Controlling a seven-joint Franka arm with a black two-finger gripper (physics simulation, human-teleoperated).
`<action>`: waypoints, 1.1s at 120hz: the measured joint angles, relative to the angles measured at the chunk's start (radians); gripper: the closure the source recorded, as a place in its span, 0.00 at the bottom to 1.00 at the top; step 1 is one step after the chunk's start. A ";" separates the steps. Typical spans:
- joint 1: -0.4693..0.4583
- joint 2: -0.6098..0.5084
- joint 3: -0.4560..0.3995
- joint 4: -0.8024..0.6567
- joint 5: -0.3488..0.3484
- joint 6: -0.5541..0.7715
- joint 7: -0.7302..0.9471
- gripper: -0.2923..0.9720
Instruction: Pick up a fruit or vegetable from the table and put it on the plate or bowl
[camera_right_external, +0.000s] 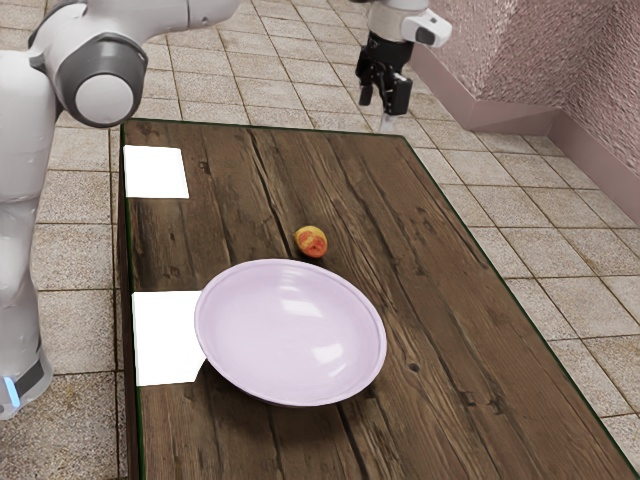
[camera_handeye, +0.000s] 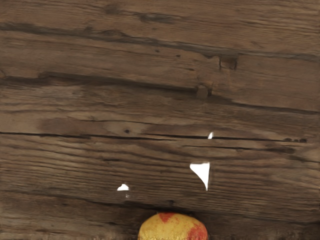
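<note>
Well, my black two-finger hand hangs high over the far end of the dark wooden surface, fingers apart with nothing between them. The small round yellow-and-red fruit lies well below it, off toward the exterior view's left and nearer that camera. The wrist view catches part of the fruit, so I judge I'm not centred over it yet. Being round, it has no long axis to match. The wide pale lilac plate sits near the fruit, on the side away from my hand.
</note>
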 joint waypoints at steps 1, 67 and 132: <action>0.000 0.000 0.000 0.000 0.000 -0.002 0.001 0.23; 0.020 0.124 0.004 0.010 -0.064 0.035 -0.147 0.23; 0.004 0.220 0.049 -0.098 -0.117 0.210 -0.763 0.23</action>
